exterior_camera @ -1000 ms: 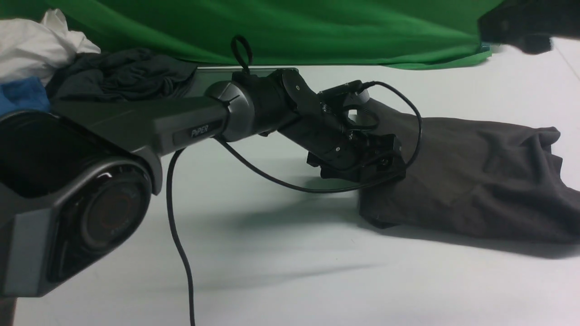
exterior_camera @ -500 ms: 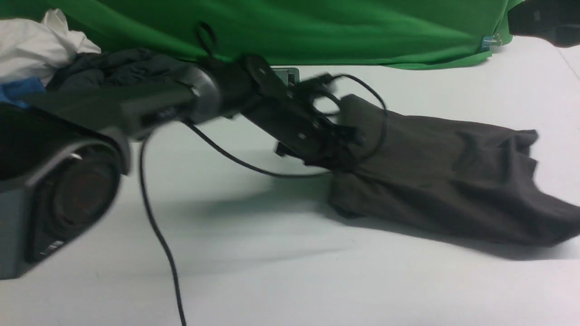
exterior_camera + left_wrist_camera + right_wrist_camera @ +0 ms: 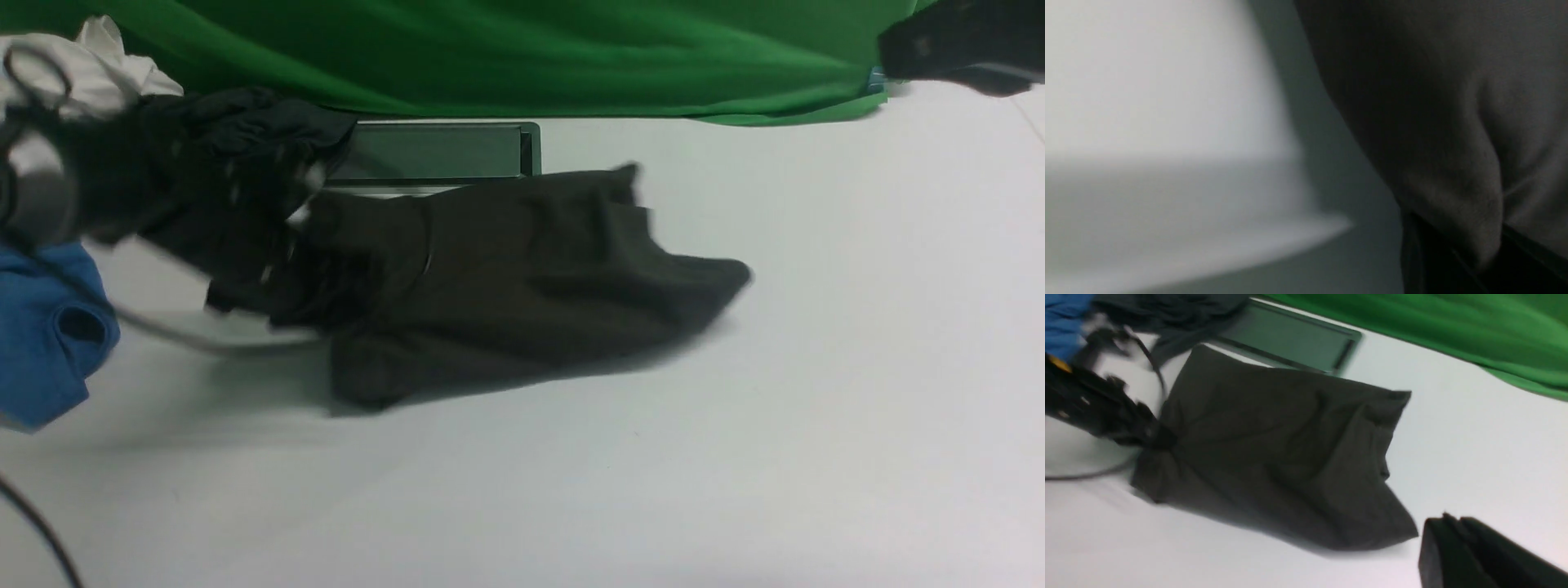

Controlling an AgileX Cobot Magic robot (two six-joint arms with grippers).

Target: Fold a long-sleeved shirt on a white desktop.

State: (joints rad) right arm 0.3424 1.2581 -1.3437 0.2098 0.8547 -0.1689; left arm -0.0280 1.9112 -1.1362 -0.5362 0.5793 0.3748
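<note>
The long-sleeved shirt (image 3: pixel 522 278) lies as a dark olive-brown folded bundle on the white desktop (image 3: pixel 735 457), left of the middle. Its label and chest print are hidden. My left gripper (image 3: pixel 261 282), blurred by motion, is shut on the shirt's left end. In the left wrist view the cloth (image 3: pixel 1433 102) fills the right side and runs down into the dark jaws. In the right wrist view my right gripper (image 3: pixel 1447 524) has its fingers together and holds nothing. It hovers high above the desktop, well away from the shirt. The right arm (image 3: pixel 939 45) shows at the far right back.
A blue garment (image 3: pixel 41 335), a white cloth (image 3: pixel 98 57) and a smaller dark grey-green garment (image 3: pixel 245 122) are piled at the back left. A dark flat panel (image 3: pixel 433 151) lies behind the shirt. The green backdrop (image 3: pixel 531 49) closes the rear.
My left arm has swung far to the left and dragged the shirt with it, from the right side of the desktop to left of centre. The right arm stays at the back right.
</note>
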